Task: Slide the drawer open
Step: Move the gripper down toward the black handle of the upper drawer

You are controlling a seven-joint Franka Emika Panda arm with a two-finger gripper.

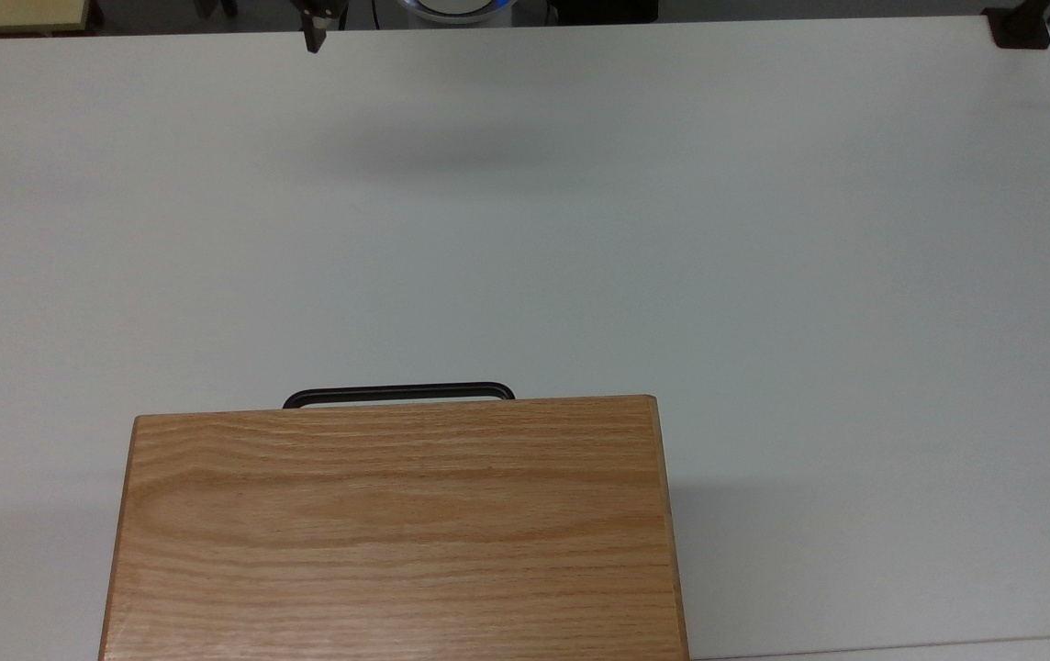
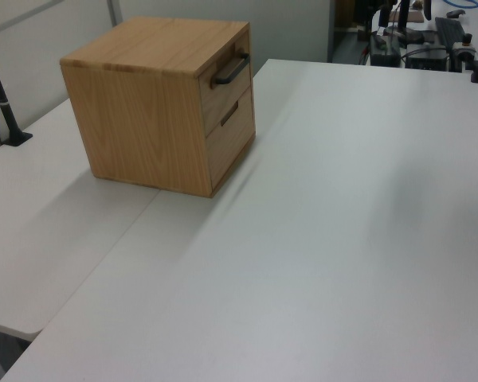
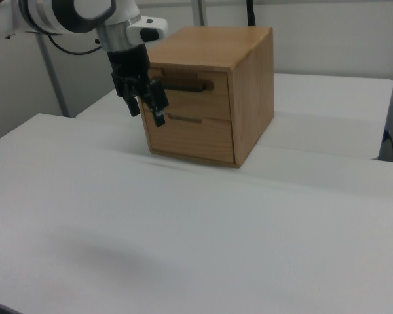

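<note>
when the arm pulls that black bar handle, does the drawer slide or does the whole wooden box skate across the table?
Box could skate: the wooden box sits loose on a smooth white table, nothing visibly bracing it. It looks squat, so tipping seems unlikely. The black bar handle on the top drawer looks rigid, probably a firm hold.

A robotics lab. A white arm [image 3: 85, 16] hangs over a broad, bare white surface [image 1: 580, 229], with a second white surface [image 2: 32, 199] butted against it. A black post [image 2: 4, 103] with a cable stands at the left view's left edge. At the left view's far right, stands and cabling [image 2: 418, 40] crowd a bench. Plain pale walls [image 3: 327, 39] close the room.
</note>
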